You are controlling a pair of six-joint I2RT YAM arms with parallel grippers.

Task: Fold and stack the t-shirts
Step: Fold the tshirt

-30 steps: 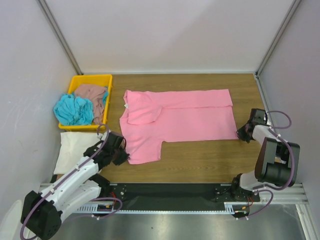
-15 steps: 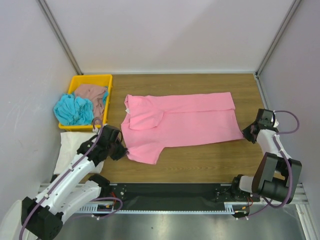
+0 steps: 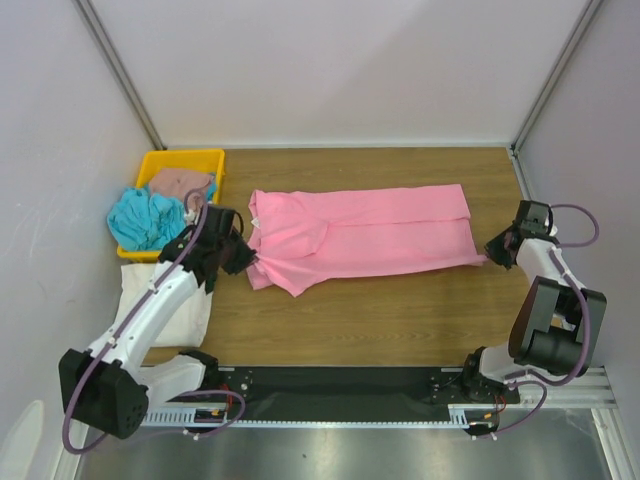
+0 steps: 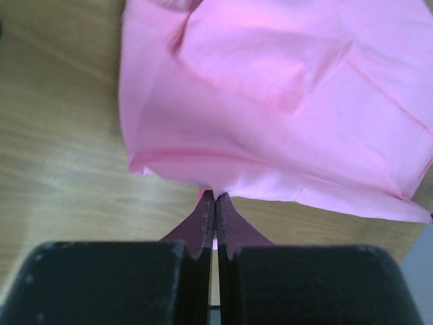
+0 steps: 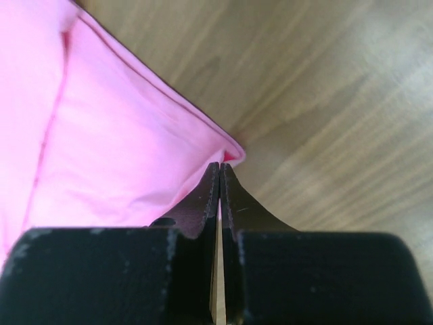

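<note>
The bright pink t-shirt (image 3: pixel 370 235) lies across the middle of the table, its near edge lifted and partly folded back. My left gripper (image 3: pixel 243 258) is shut on its near left edge; the wrist view shows the cloth (image 4: pixel 270 101) pinched at the fingertips (image 4: pixel 205 210). My right gripper (image 3: pixel 494 255) is shut on the near right corner (image 5: pixel 226 152). The turquoise t-shirt (image 3: pixel 145 220) and the dusty brown-pink t-shirt (image 3: pixel 180 182) lie crumpled in the yellow tray (image 3: pixel 182 156). The cream-white t-shirt (image 3: pixel 150 290) lies flat near the tray, under my left arm.
The yellow tray stands at the far left of the wooden table (image 3: pixel 400 320). Grey walls close in the left, back and right sides. The arm bases stand on the black rail (image 3: pixel 340 385) at the near edge.
Both grippers moved away from me with the pink shirt's near edge, the left one most. The shirt's near half is now being lifted toward the far half, so it looks narrower.
</note>
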